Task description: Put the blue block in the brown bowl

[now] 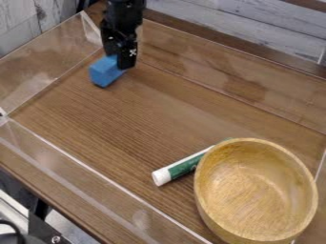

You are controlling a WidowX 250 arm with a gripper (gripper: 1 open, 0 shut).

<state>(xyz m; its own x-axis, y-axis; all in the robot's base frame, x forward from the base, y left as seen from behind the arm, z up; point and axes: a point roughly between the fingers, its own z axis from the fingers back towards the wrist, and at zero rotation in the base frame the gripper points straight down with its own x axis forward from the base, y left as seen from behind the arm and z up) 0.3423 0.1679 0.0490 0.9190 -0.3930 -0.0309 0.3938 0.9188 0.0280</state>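
The small blue block (102,74) lies on the wooden tabletop at the upper left. My black gripper (121,61) points straight down over the block's far right end, its fingers open and nothing held between them; the fingertips hide that end of the block. The large light-brown wooden bowl (254,143) stands empty at the lower right, far from both gripper and block.
A white tube with a green band (182,169) lies just left of the bowl. Clear acrylic walls (38,57) fence the tabletop on the left, front and back. A grey plank wall runs behind.
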